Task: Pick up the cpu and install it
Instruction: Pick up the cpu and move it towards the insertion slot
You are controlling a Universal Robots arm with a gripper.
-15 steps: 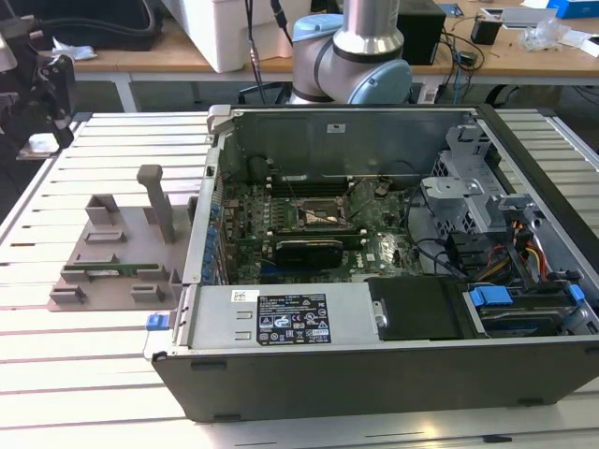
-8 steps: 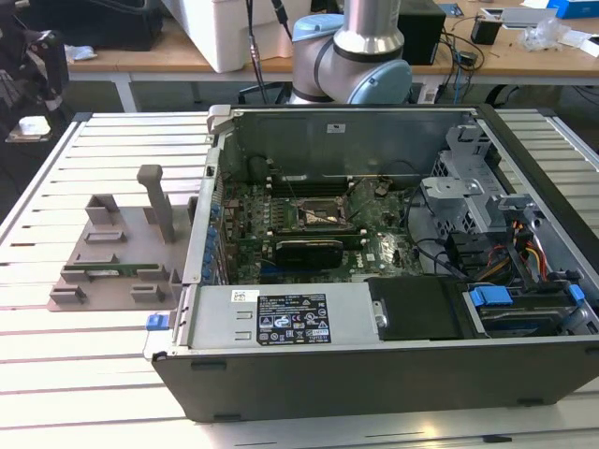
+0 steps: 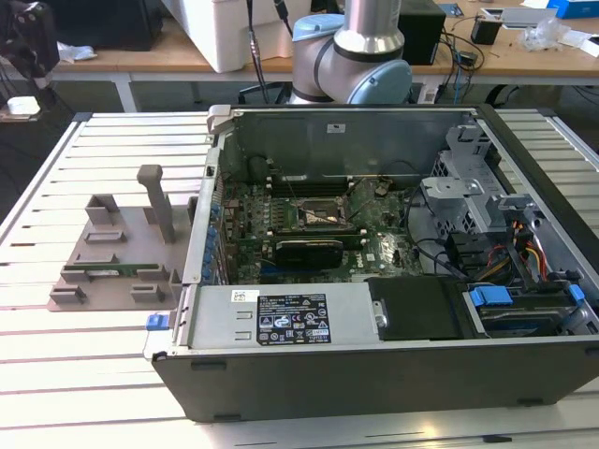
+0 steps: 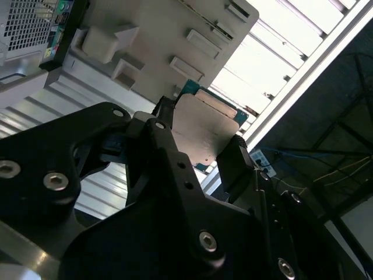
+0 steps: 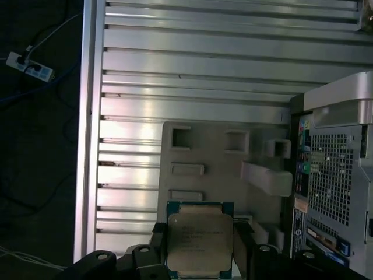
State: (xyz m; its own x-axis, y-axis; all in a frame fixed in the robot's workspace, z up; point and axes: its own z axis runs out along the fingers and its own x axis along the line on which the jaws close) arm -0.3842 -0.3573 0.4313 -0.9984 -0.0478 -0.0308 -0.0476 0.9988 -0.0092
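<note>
The cpu [image 5: 200, 242] is a flat square chip with a silver top plate and a green rim, and it is held off the table. My gripper [image 5: 200, 248] is shut on it, one black finger on each of two opposite edges. The second wrist view shows the same cpu [image 4: 201, 131] clamped in the gripper [image 4: 201, 140]. Chip and gripper hang well above the grey-brown tray [image 5: 215, 166] and the slatted table. In the exterior view the motherboard's open socket [image 3: 318, 213] lies inside the computer case [image 3: 374, 365].
The tray [image 3: 112, 271], with its upright posts and a green memory stick [image 3: 110, 272], lies beside the case on the exterior view's left. The arm's joint [image 3: 356, 56] rises behind the case. The aluminium slatted table [image 3: 84, 365] has a dark drop past its edge.
</note>
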